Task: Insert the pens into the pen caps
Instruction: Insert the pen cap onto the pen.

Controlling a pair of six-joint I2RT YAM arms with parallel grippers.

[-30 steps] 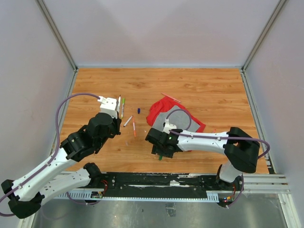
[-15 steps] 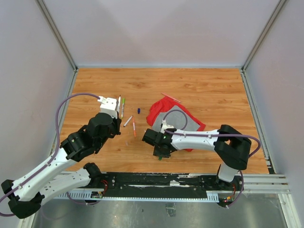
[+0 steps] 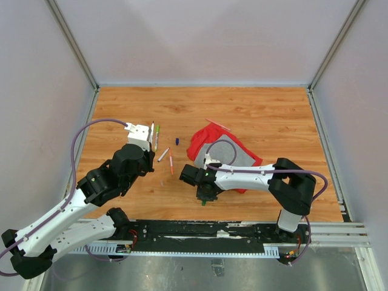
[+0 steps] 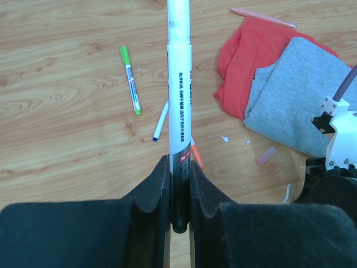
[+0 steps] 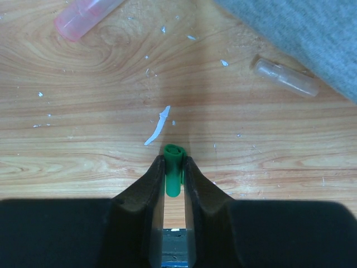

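Note:
My left gripper [image 4: 179, 181] is shut on the dark end of a white pen [image 4: 179, 100], which sticks straight out from the jaws above the table. In the top view this gripper [image 3: 147, 138] hovers at the left. My right gripper [image 5: 174, 164] is shut on a small green pen cap [image 5: 173, 156], low over the wood near the front edge [image 3: 205, 195]. Loose on the table lie a green pen [image 4: 130, 80], a blue-tipped white pen [image 4: 160, 120] and an orange pen [image 3: 171, 164]. A blue cap [image 3: 177, 141], a pink cap [image 5: 86, 15] and a clear cap [image 5: 284, 78] also lie loose.
A red-and-grey cloth [image 3: 227, 151] lies crumpled right of centre, just behind my right wrist. A pink pen [image 3: 218, 125] rests at its far edge. White scraps [image 5: 158, 127] dot the wood by the right gripper. Walls enclose the table on three sides.
The right gripper's jaws have closed onto the green cap, and that arm has edged a little to the left. The left arm and its pen have not moved.

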